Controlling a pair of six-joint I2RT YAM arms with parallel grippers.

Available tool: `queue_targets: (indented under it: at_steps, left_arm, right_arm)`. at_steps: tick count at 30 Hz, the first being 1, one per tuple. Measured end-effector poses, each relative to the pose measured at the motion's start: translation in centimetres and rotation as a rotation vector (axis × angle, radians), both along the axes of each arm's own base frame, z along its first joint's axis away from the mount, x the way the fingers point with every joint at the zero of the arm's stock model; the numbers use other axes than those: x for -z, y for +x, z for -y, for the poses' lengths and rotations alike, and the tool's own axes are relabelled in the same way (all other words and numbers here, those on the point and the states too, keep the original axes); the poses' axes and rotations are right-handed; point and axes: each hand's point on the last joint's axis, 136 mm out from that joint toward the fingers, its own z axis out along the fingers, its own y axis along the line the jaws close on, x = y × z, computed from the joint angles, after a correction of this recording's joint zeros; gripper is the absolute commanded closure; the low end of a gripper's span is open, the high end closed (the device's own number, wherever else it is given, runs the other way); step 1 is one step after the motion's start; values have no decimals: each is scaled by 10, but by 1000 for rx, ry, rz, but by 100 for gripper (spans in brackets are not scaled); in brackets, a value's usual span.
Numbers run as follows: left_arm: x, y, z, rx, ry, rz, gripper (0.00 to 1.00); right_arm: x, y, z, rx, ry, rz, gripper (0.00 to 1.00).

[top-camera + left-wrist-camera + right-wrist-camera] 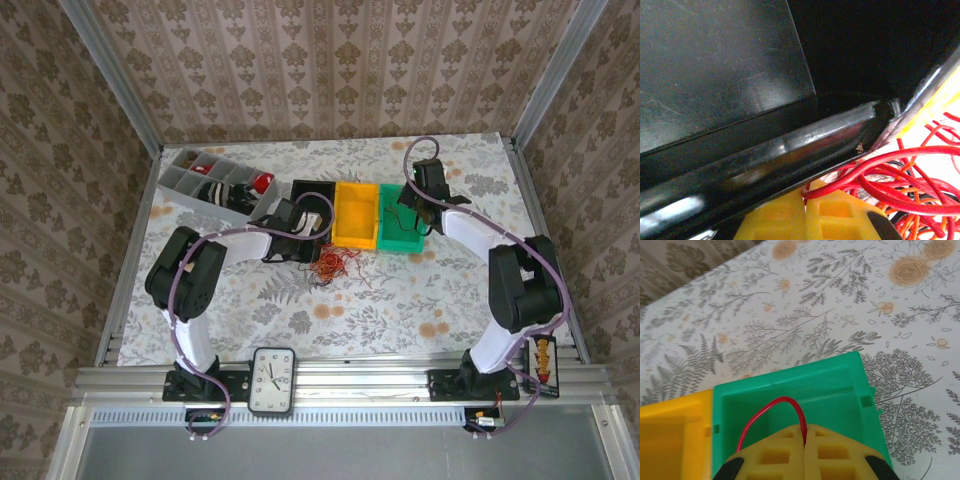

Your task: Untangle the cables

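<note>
Right gripper [805, 436] clamped, fingertips pressed together on a single red wire [785, 400]. The wire arches up from the pinch in a narrow loop and hangs over the inside of the green bin [862, 371]. Left gripper [805, 200] closed too, yellow fingertips together, low beside the rim of the black bin [715, 75]. Red strands run right up to the seam between its tips, but cannot tell whether any is actually pinched. Main cable tangle [335, 265] lies on the table [420, 300] around its middle: a loose heap of red and orange wires with a few dark ones, just beside the near sides of the black bin and the yellow bin [357, 215]. From the left wrist, the heap shows to the right of the fingertips, thick red loops over thinner orange ones. Three bins stand in one row, side against side, black then yellow then green going left to right, a little toward the far edge from the table's centre. Grey divided tray [200, 172] sits toward the far left corner, small dark and red parts in its compartments. Clock [273, 380] lies on the rail at the near edge, between the two arm bases, nearer the left one. Table surface carries a floral print.
</note>
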Motion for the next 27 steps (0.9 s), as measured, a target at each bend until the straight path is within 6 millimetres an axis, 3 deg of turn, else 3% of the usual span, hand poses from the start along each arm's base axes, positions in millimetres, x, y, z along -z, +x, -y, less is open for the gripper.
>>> queue_targets:
  at_steps: [7,16,17,19,21,24,27]
  left_arm:
    - [0,0,0,0,3,-4,100]
    - [0,-1,-1,0,7,-10,100]
    - [0,-1,-1,0,7,-10,100]
    - [0,-1,-1,0,8,-11,100]
    - [0,-1,-1,0,8,-12,100]
    - [0,-2,-1,0,10,-14,100]
    - [0,-2,-1,0,10,-14,100]
  right_arm:
    - [16,16,-5,-10,-66,-61,100]
    - [47,7,-15,-41,-95,-158,100]
    - [46,7,-15,-41,-95,-158,96]
    - [46,7,-15,-43,-97,-157,76]
    - [46,7,-16,-54,-105,-158,64]
    - [38,7,-16,-65,-107,-145,54]
    - [16,7,-16,-68,-101,-98,50]
